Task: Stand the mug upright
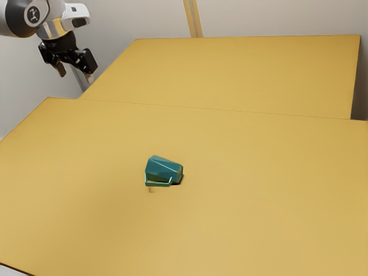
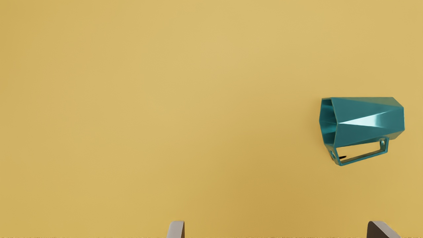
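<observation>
High at the upper left of the exterior view, my gripper (image 1: pixel 76 77) hangs well above the table and away from the mug. A teal faceted mug (image 1: pixel 164 169) lies on its side on the table, with its handle toward the exterior view's lower edge. In the wrist view the mug (image 2: pixel 366 119) shows its hollow mouth at one end and its handle along one side. The fingers of my gripper (image 2: pixel 276 228) stand wide apart there, with nothing between them.
The yellow table (image 1: pixel 253 213) spreads beneath the mug. Behind it, past a thin seam, another yellow surface (image 1: pixel 247 72) extends toward a pale wall (image 1: pixel 276 17).
</observation>
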### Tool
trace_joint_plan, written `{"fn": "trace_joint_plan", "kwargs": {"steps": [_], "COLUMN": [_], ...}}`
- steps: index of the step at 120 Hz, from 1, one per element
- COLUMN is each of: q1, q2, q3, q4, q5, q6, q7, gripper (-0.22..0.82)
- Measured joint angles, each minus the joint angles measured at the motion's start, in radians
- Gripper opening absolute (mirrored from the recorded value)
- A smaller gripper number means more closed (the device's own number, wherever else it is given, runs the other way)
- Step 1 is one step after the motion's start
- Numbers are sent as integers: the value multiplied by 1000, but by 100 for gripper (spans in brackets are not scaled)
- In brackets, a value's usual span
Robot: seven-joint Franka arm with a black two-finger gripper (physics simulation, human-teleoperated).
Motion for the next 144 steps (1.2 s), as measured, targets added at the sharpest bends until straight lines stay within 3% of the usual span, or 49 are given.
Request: {"fn": "trace_joint_plan", "kwargs": {"steps": [49, 76, 117, 144], "q1": [14, 100, 167, 162], "q2": [7, 53, 189, 293], "q3": [6, 12, 11, 9], "q4": [-46, -151, -304, -310], "q5": [-29, -259, -548, -668], "q6": [12, 24, 88, 162], "q7": [4, 4, 6, 12], "gripper": [60, 60, 60, 60]}}
